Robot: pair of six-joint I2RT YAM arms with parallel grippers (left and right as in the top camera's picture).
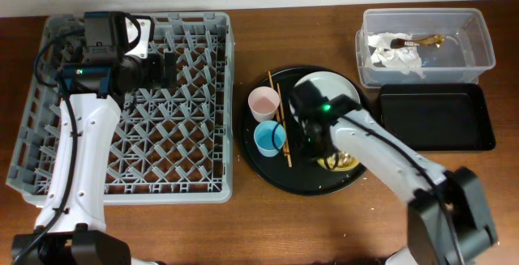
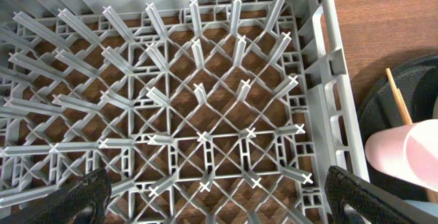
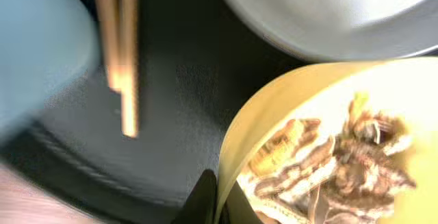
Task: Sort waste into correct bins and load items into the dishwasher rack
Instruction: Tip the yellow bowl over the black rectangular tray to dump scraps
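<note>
My right gripper (image 3: pixel 220 200) is shut on the rim of the yellow bowl (image 3: pixel 274 121), which holds beige-brown food scraps (image 3: pixel 328 162); the bowl (image 1: pixel 340 161) is being lifted off the round black tray, mostly hidden under my arm. The white plate (image 1: pixel 328 87) lies behind it. The pink cup (image 1: pixel 263 103), blue cup (image 1: pixel 268 138) and chopsticks (image 1: pixel 282 123) are on the tray's left side. The grey dishwasher rack (image 1: pixel 195 95) is at left; my left gripper (image 2: pixel 219 196) is open and empty above it. The tissue and wrapper (image 1: pixel 401 50) lie in the clear tub (image 1: pixel 482 42).
The shallow black rectangular tray (image 1: pixel 438 117) sits in front of the clear tub at right. The large round black tray (image 1: pixel 268 172) lies between the rack and the bins. The left wrist view shows the pink cup (image 2: pixel 407 155) just past the rack's right wall.
</note>
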